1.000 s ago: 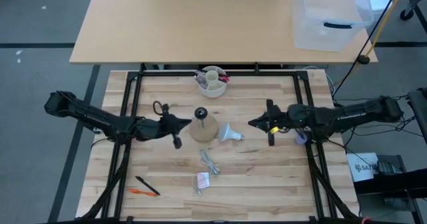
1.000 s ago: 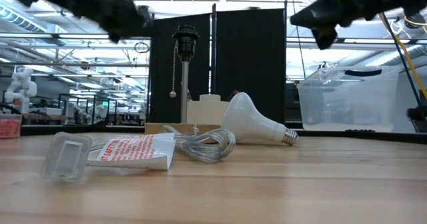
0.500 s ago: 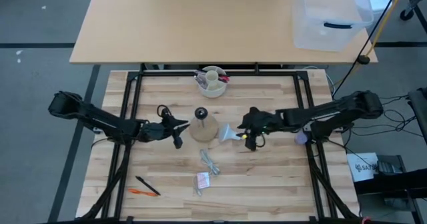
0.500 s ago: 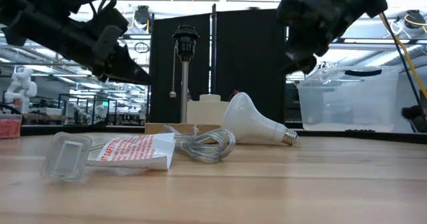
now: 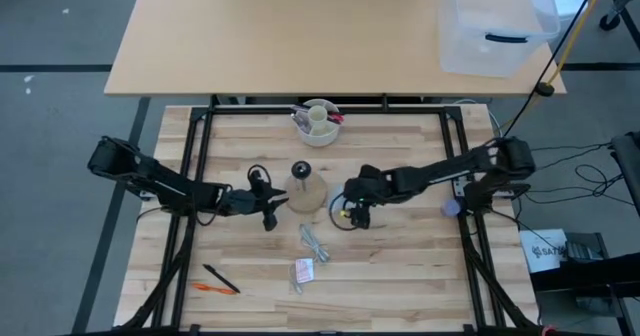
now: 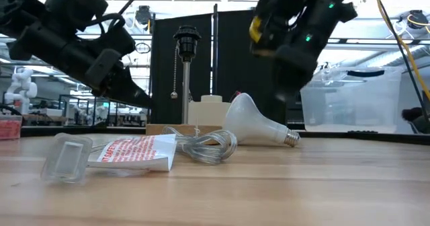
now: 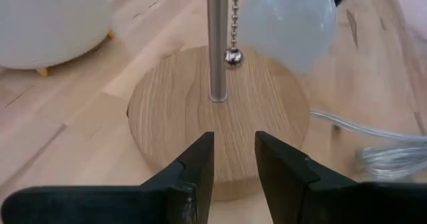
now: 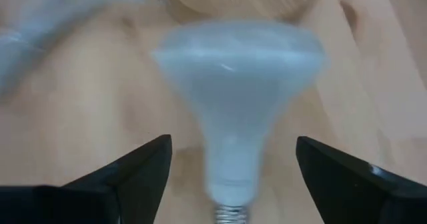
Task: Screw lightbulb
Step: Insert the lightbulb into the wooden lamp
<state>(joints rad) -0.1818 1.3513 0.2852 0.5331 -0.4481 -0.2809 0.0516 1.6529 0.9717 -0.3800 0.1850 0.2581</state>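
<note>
The white lightbulb (image 8: 237, 84) lies on its side on the table, its dome toward the lamp and its grey screw neck (image 6: 290, 138) toward the table's right. The lamp has a round wooden base (image 7: 217, 111) and a metal rod carrying a black socket (image 6: 187, 38). My right gripper (image 8: 233, 177) hovers open above the bulb's neck end, tipped downward, one finger on either side and touching nothing. My left gripper (image 7: 233, 164) stands just left of the base (image 5: 307, 190), low over the table. It is open by a narrow gap with nothing between its fingers.
A clear cable (image 5: 315, 241) and a small packet (image 5: 303, 270) lie near the table's front, and two pens (image 5: 220, 281) lie at the front left. A cream cup with pens (image 5: 317, 119) stands at the far edge. A clear bin (image 5: 495, 26) sits on the table behind.
My right gripper has swept toward the table's left, come down and tipped steeply downward until it stands over the bulb. My left gripper has sunk and opened partway beside the lamp's base. The bulb and lamp have stayed put.
</note>
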